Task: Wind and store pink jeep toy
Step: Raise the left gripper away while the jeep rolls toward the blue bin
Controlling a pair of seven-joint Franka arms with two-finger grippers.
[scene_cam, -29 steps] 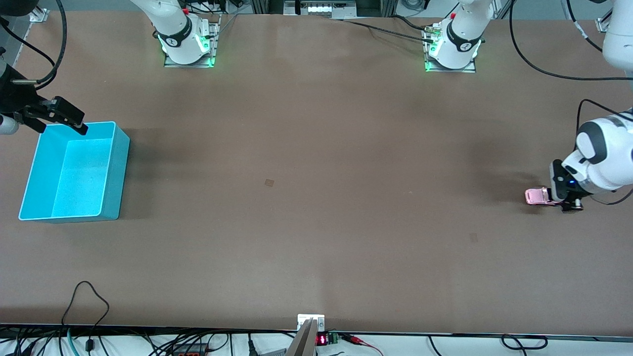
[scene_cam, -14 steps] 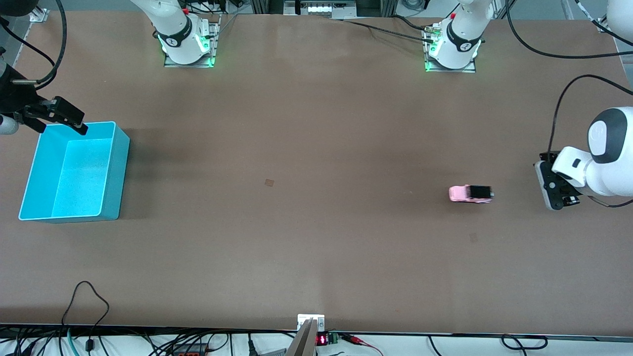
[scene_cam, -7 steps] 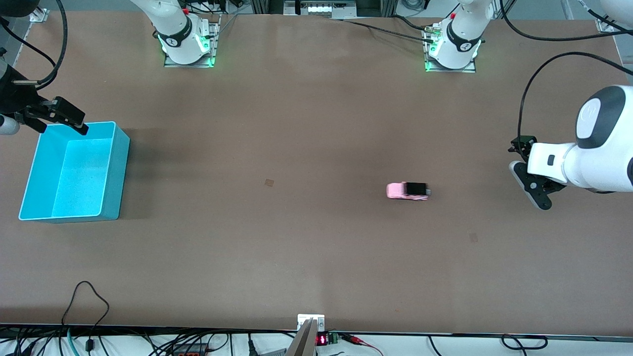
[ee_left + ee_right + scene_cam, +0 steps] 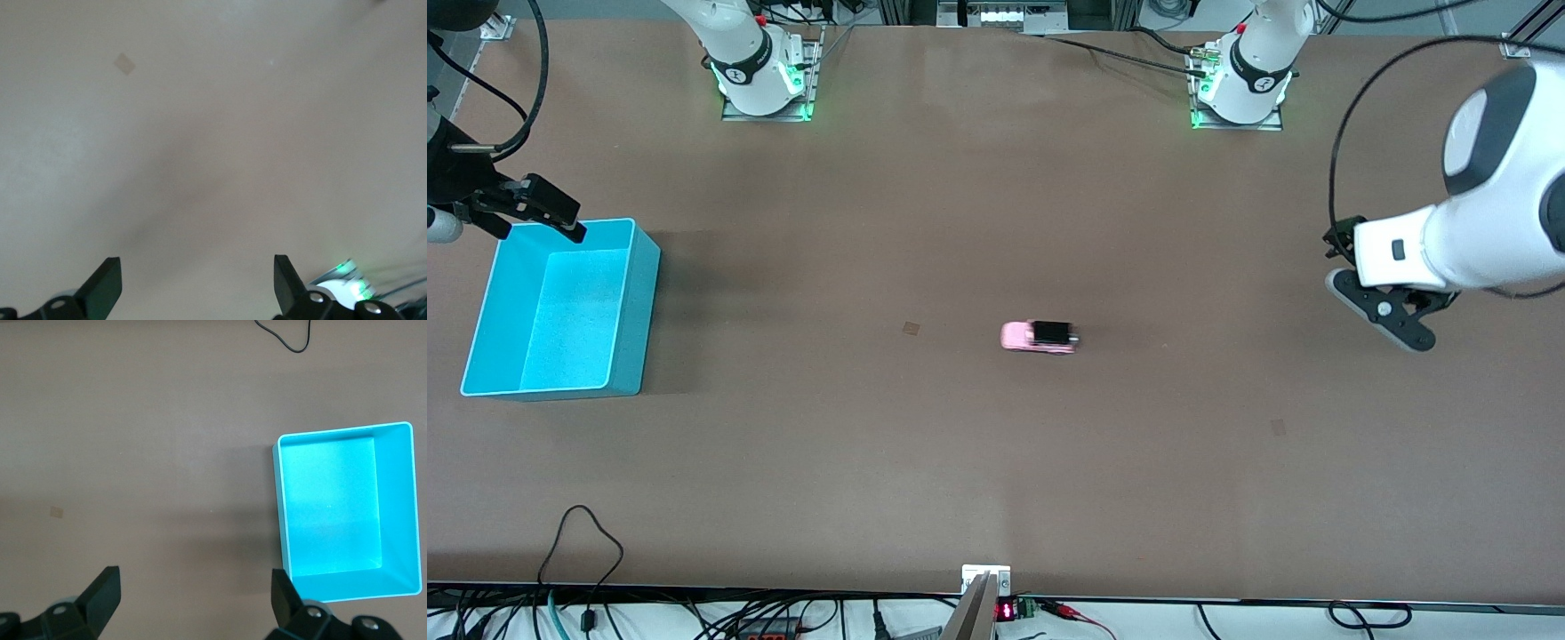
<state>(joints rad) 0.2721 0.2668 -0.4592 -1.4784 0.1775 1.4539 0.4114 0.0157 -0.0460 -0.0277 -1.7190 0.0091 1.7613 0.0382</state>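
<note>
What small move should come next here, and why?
Probably the right pincer, open above the turquoise bin's rim, should start toward mid-table. The pink jeep rolls free there, nearer that bin than the left pincer, which is open, empty and raised at its own end of the table.

We count one pink toy car (image 4: 1039,337), one turquoise bin (image 4: 631,307), two robot arms, each with one gripper, and two small square marks on the table (image 4: 978,462).
</note>
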